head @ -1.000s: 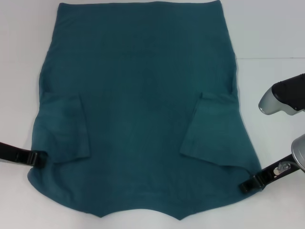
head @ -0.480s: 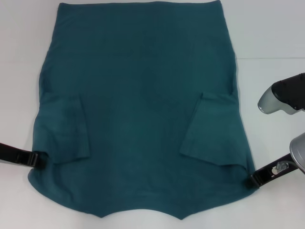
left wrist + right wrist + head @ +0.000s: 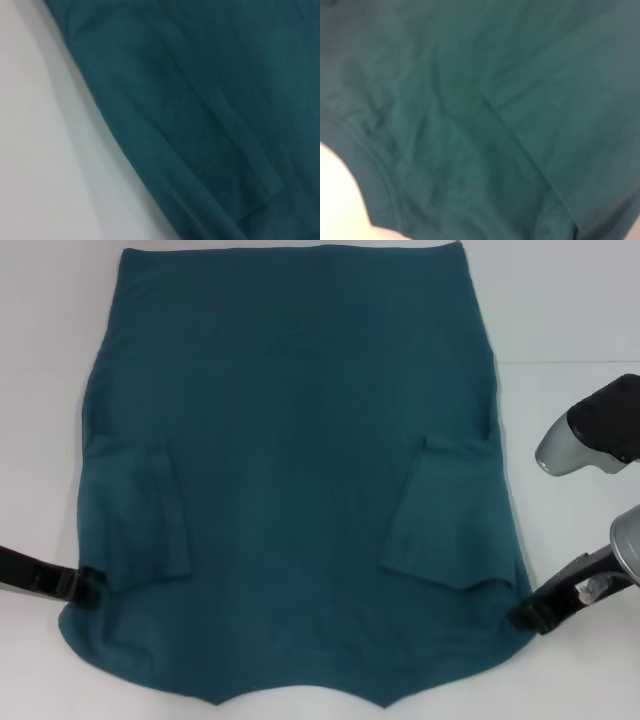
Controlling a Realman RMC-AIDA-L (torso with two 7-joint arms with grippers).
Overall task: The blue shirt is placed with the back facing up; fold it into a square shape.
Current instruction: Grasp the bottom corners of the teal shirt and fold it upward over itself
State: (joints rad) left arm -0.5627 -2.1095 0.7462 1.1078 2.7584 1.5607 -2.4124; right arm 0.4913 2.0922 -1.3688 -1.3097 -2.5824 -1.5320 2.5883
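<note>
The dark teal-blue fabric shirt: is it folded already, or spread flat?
Partly folded: the dark teal-blue fabric shirt lies spread, only both short sleeves turned inward.

The shirt (image 3: 290, 470) is dark blue-green all over, with no pattern. The table (image 3: 570, 310) under it is white.

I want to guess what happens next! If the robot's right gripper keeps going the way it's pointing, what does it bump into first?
The right gripper points inward at the blue shirt, so it would probably meet the shirt's near right edge straight away; it seems to be touching already.
</note>
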